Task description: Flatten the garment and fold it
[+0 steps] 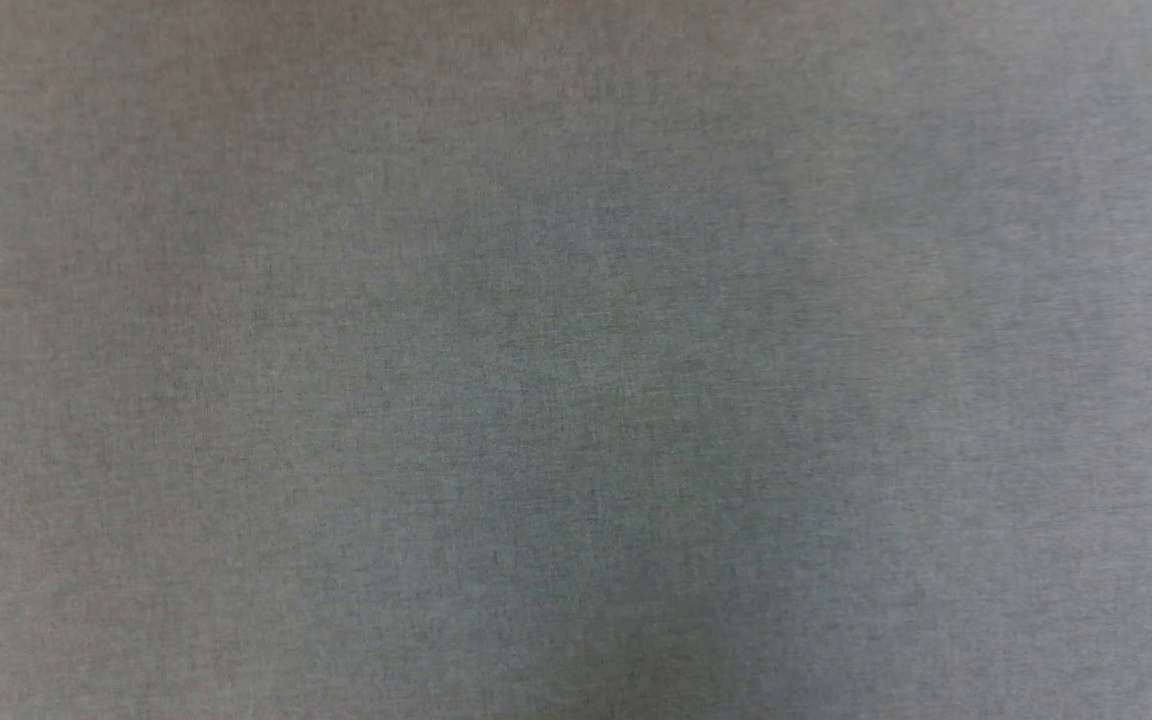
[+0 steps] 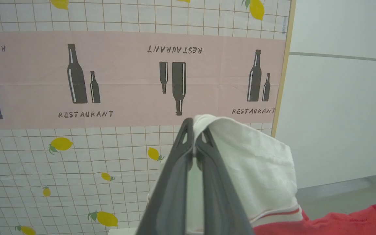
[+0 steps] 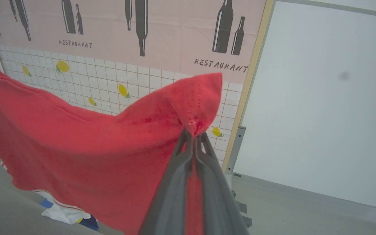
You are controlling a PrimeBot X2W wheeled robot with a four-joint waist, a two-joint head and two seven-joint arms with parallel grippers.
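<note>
My left gripper is shut on a white sleeve of the garment, which drapes over the right finger. A red-white striped trim and the red body hang at the lower right. In the right wrist view, my right gripper is shut on a red corner of the garment. The red cloth is held up and stretches away to the left in a sagging sheet. Its white striped edge hangs near the bottom left.
A plain grey surface lies below the head camera. Behind the garment stands a panel hung with cloth printed with lemons, bottles and "RESTAURANT". A white wall is to its right. White and blue items lie low under the cloth.
</note>
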